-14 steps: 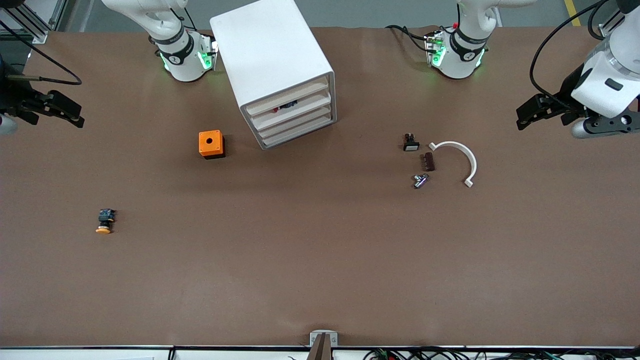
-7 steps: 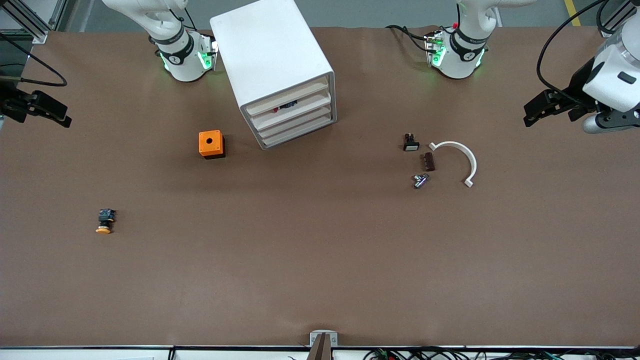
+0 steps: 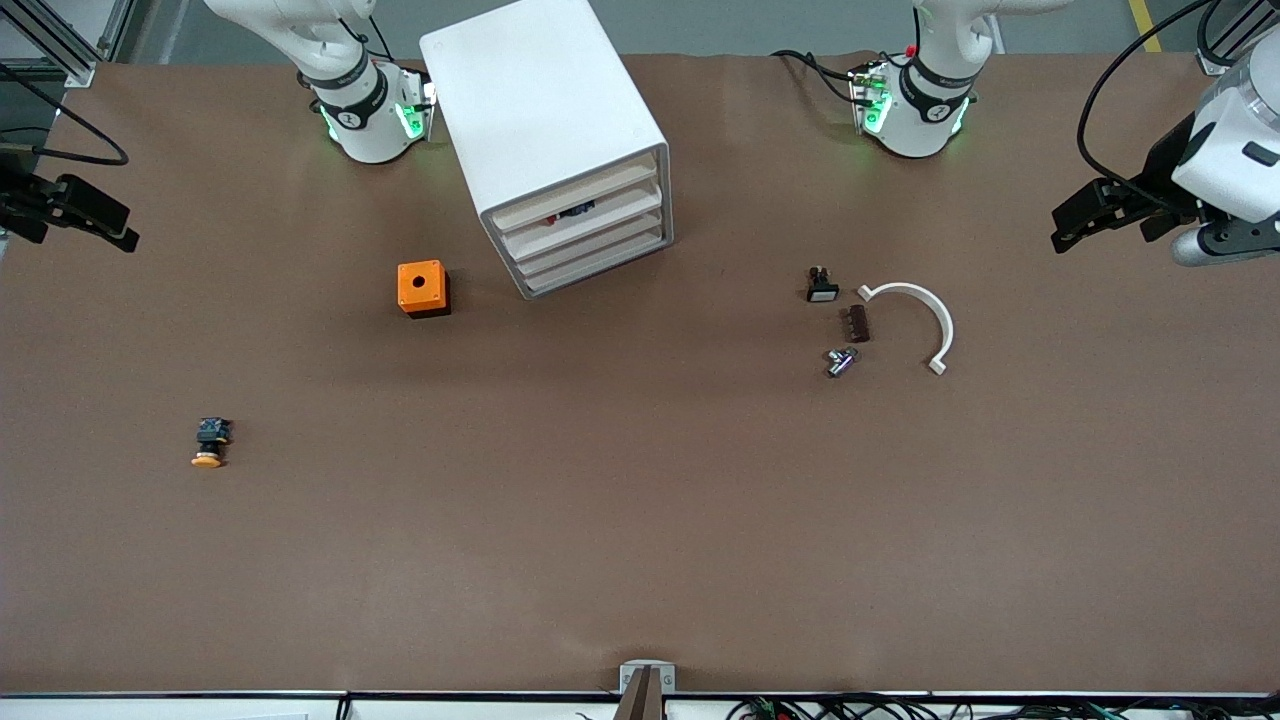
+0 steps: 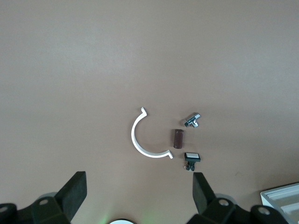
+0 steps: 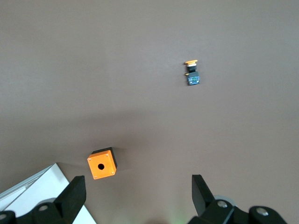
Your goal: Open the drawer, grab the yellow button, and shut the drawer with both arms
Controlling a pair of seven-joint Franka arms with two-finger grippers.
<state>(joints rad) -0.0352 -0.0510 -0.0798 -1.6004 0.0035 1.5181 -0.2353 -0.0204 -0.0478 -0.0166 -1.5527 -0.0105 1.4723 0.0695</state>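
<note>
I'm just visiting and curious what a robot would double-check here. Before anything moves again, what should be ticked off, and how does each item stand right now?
1. Top drawer shut in the white cabinet: ok, it sits flush with the three below.
2. Button out on the table: ok, it lies toward the right arm's end, nearer the front camera than the orange cube.
3. Left tool empty: ok, fingers apart, up over the table's end.
4. Right tool empty: ok, fingers apart in its wrist view, over the table's other end.
5. Small parts by the white curved piece kept apart from the cabinet: ok.
6. What is inside the lower drawers: cannot tell.
</note>
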